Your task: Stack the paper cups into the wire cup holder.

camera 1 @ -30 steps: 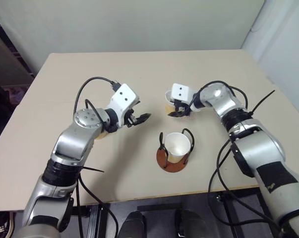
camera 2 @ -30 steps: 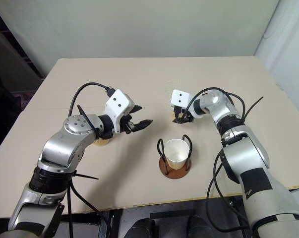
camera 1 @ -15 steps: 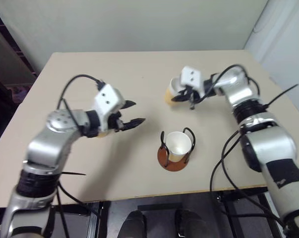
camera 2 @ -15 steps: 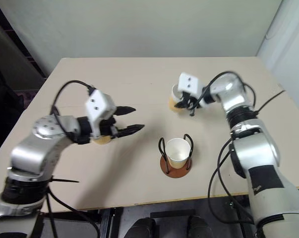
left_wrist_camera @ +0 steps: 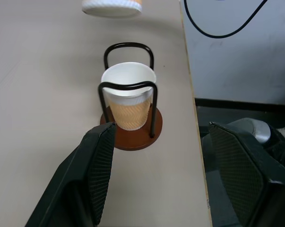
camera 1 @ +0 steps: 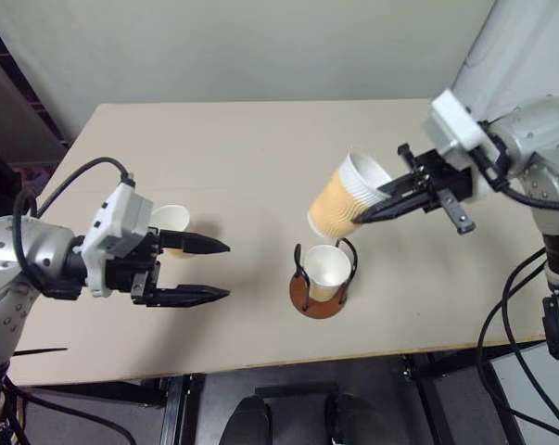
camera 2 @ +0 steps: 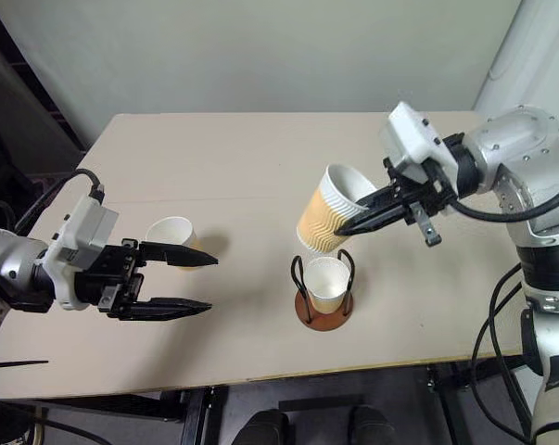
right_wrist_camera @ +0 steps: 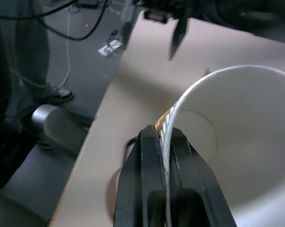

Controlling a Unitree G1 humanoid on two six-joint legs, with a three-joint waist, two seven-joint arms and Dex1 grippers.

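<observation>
My right gripper (camera 1: 361, 220) is shut on the rim of a tan paper cup (camera 1: 342, 197), pinching its wall between the fingers (right_wrist_camera: 157, 156). That cup hangs tilted in the air, just above and behind the wire cup holder (camera 1: 303, 298). A second paper cup (camera 1: 326, 269) stands upright inside the holder's black loops (left_wrist_camera: 128, 47). A third cup (camera 2: 171, 230) stands on the table at the left, just behind my left gripper (camera 1: 226, 270). The left gripper is open and empty, level above the table, its fingers pointing toward the holder.
The tan table (camera 1: 242, 148) has its front edge close below the holder. A pale wall runs behind the table and a white panel (camera 2: 539, 56) stands at the right. Black cables hang from both arms.
The right gripper closed on the far cup, lifted it off the table and carried it nearer, above the holder. The left arm drew back to the left, uncovering the third cup.
</observation>
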